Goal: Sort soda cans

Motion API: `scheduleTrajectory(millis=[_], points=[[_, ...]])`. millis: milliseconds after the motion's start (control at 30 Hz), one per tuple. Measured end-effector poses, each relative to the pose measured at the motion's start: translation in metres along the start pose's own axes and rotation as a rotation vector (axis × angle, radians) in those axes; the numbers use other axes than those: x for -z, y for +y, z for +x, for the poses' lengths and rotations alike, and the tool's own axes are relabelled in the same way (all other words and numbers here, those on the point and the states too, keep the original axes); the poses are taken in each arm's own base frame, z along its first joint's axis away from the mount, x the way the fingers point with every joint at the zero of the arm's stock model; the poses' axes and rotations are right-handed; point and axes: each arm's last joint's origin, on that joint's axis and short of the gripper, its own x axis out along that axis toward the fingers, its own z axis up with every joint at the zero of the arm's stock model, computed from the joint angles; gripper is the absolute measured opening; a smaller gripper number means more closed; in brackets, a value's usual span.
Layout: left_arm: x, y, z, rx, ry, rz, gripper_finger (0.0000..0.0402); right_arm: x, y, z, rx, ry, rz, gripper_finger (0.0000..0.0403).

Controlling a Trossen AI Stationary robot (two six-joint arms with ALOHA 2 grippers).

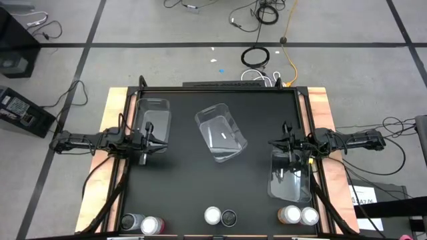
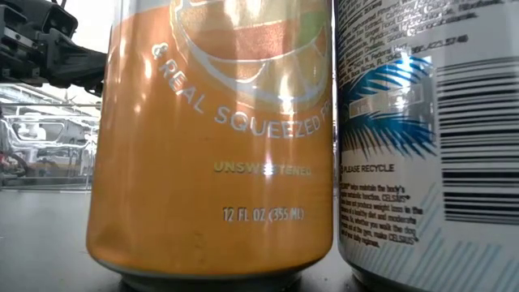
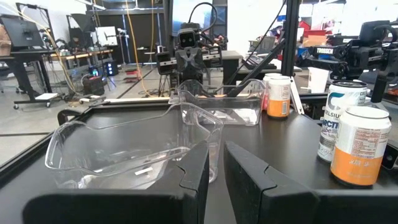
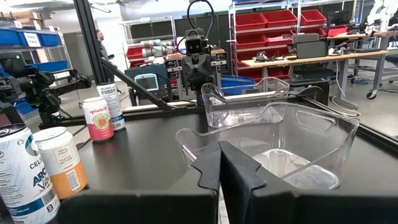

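Soda cans stand upright on their bases in three pairs along the table's near edge: a silver can (image 1: 132,222) with a pink-red can (image 1: 152,225) at the left, an orange can (image 2: 211,138) with a white-and-blue can (image 2: 426,138) in the middle, and an orange can (image 1: 289,215) with a silver-topped can (image 1: 309,215) at the right. My left gripper (image 1: 162,142) hovers slightly open and level at the table's left side, by the left bin. My right gripper (image 1: 272,142) hovers shut and level at the right side. Both are well away from the cans.
Three clear plastic bins sit on the black table: one at the far left (image 1: 153,120), one in the middle (image 1: 220,133), tilted askew, and one at the right (image 1: 291,175). Bare tabletop lies between the bins and the row of cans.
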Motion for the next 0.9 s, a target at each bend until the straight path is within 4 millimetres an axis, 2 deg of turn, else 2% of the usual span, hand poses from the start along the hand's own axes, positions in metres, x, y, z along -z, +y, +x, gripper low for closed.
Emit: scheduleTrajectory(millis=[467,700,900], points=[[-0.0005,0.0015,0.0000,-0.051,-0.005,-0.012,0.0059,0.0000,0.0000,0.0000,0.000,0.000,0.000,0.0000],[-0.0008,0.0016,-0.0001,-0.051,-0.016,-0.361,0.0059,0.0001,0.0000,0.0000,0.000,0.000,0.000,0.0000],[-0.0008,0.0016,0.0000,-0.052,-0.018,-0.381,0.0059,0.0001,0.0000,0.0000,0.000,0.000,0.000,0.0000]])
